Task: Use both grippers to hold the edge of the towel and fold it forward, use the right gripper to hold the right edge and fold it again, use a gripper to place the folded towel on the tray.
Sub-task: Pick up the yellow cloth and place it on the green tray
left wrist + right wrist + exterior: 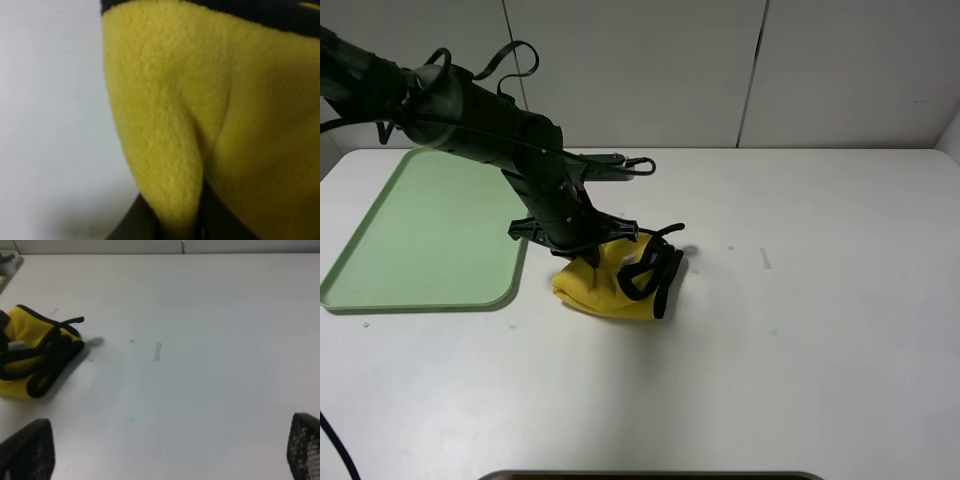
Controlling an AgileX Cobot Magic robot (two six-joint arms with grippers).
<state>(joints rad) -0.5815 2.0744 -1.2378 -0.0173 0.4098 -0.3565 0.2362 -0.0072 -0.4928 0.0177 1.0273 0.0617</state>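
The yellow towel point(620, 285) with black trim is bunched and folded on the white table, just right of the green tray point(420, 230). My left gripper point(592, 262) points down onto the towel's left part. In the left wrist view the gripper point(175, 227) is shut on a fold of the yellow towel point(200, 100), which fills most of the picture. I cannot tell whether the towel is lifted off the table. My right gripper point(165, 455) is open and empty, with its fingers point(27, 450) wide apart. It is well right of the towel point(25, 355) and out of the exterior view.
The tray's right edge point(520, 270) lies close to the towel, and a tray corner point(6, 265) shows in the right wrist view. A small grey mark point(766, 258) is on the table to the right. A dark edge point(650, 475) runs along the table's front.
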